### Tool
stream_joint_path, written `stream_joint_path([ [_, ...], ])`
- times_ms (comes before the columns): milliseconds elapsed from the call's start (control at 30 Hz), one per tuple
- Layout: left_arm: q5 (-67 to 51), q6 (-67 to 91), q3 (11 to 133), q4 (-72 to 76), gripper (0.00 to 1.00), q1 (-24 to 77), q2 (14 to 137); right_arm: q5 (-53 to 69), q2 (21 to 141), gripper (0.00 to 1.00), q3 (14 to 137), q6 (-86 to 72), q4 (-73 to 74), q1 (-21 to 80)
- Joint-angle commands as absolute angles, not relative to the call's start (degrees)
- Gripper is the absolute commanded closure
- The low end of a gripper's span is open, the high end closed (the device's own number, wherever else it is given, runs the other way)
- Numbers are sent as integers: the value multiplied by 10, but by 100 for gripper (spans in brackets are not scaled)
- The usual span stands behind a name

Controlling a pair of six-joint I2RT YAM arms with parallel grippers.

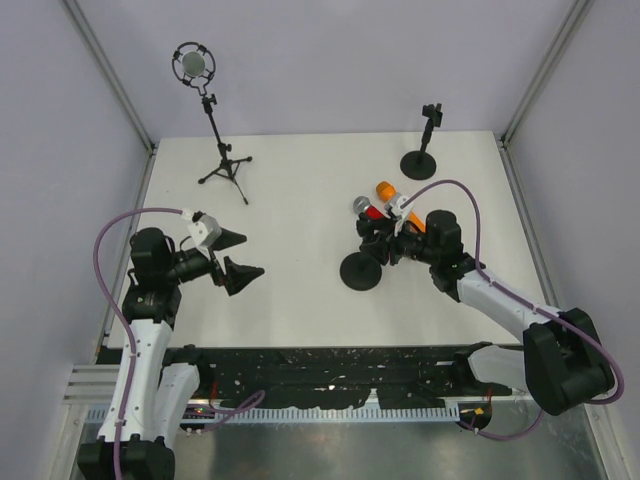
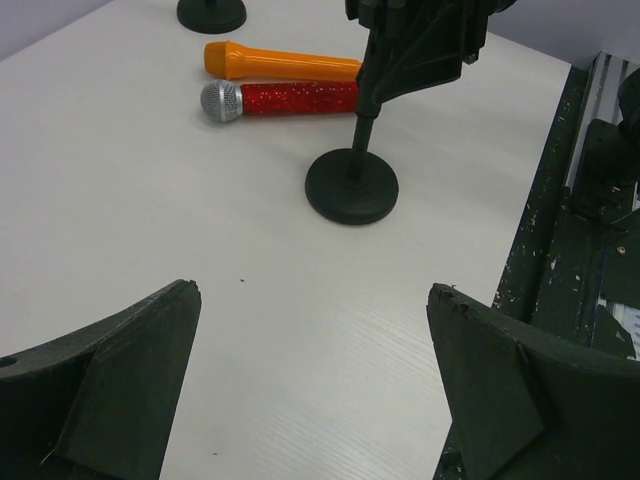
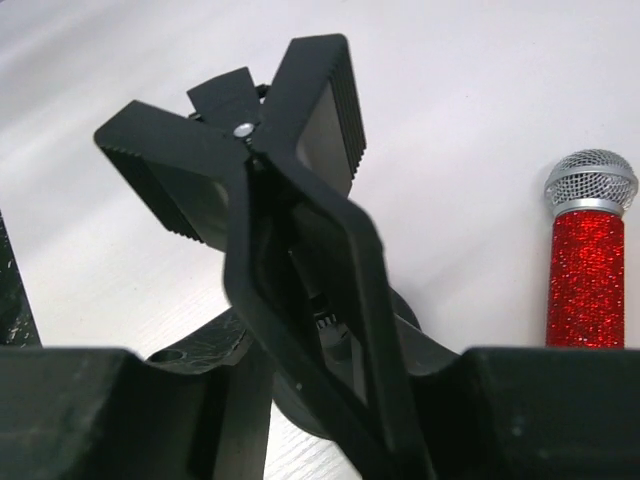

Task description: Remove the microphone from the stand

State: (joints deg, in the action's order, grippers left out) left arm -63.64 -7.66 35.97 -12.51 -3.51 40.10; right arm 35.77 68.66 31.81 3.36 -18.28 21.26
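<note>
A red glitter microphone with a silver mesh head lies flat on the white table, outside the stand. The black stand has a round base and a spring clip on top. The clip's two pads stand spread in a V with nothing between them. My right gripper is shut on the stand's neck below the clip, one finger on each side. My left gripper hovers open over bare table to the left, far from the stand.
An orange microphone lies beside the red one. A second round-base stand is at the back right. A tripod carrying a shock-mounted microphone is at the back left. The black rail runs along the table's near edge.
</note>
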Motion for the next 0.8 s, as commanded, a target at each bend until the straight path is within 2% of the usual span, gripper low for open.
stream_joint_path([
  [0, -645, -74, 359, -99, 0, -39, 397, 360, 695, 72, 324, 25, -220, 214],
  [133, -646, -74, 359, -99, 0, -40, 396, 363, 690, 92, 327, 21, -222, 214],
  [167, -646, -74, 358, -99, 0, -40, 396, 362, 686, 95, 328, 19, -222, 214],
  [767, -649, -71, 358, -99, 0, -42, 391, 341, 597, 94, 425, 1, -143, 206],
])
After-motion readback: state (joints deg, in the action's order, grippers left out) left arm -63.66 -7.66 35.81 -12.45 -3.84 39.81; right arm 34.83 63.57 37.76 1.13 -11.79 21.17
